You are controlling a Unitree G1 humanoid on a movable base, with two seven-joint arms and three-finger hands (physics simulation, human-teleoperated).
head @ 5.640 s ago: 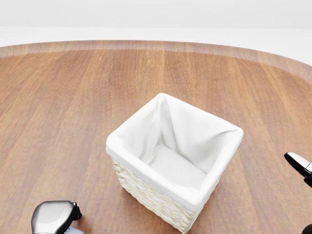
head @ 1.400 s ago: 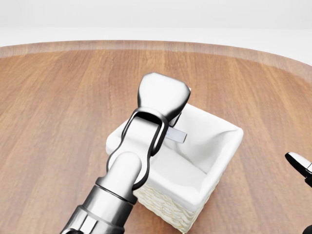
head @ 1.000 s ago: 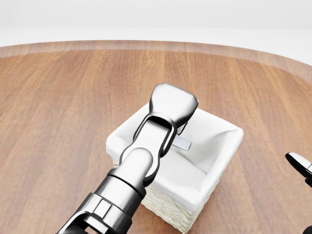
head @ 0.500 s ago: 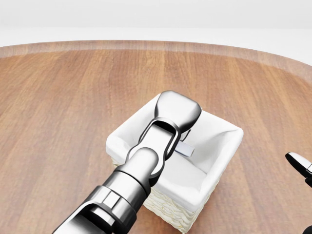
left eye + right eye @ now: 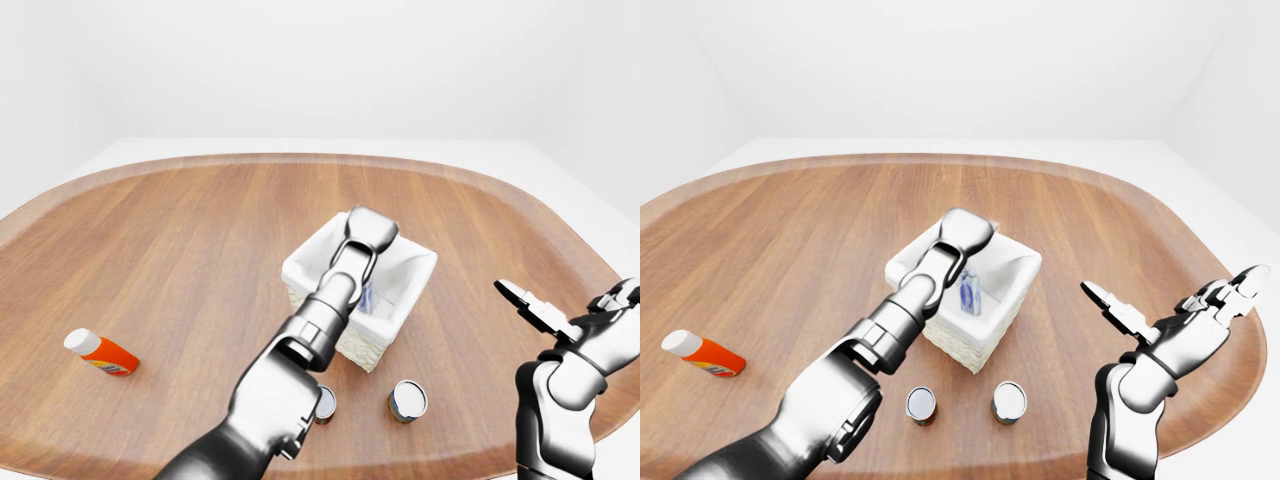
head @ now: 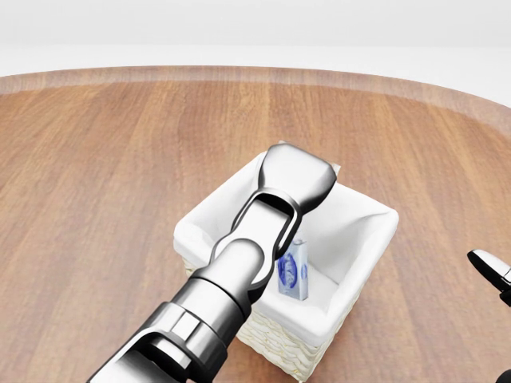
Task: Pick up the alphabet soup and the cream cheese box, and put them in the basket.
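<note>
Now, in the left-eye view, the left hand [image 5: 369,228] reaches over the basket [image 5: 412,268], at about 12 o'clock from the robot's shoulder, placed there presumably to let something drop inside. Its fingers are hidden under the wrist housing, so I cannot tell whether they are spread or closed. 2 cans stand at 6 o'clock of the basket: one [image 5: 407,400] in the clear, one [image 5: 325,403] half behind the forearm; either could be the alphabet soup, the labels being too small to read. An orange bottle [image 5: 100,352] lies well apart at 9 o'clock.

Next, the head view shows the cream cheese box [image 6: 293,270] upright inside the basket, against the liner just beside the wrist, with no finger visibly on it; that half of the task looks done.

Lastly, the right-eye view shows the right hand [image 5: 1170,318] at 3 o'clock, fingers spread, holding nothing, likely waiting for a can.
</note>
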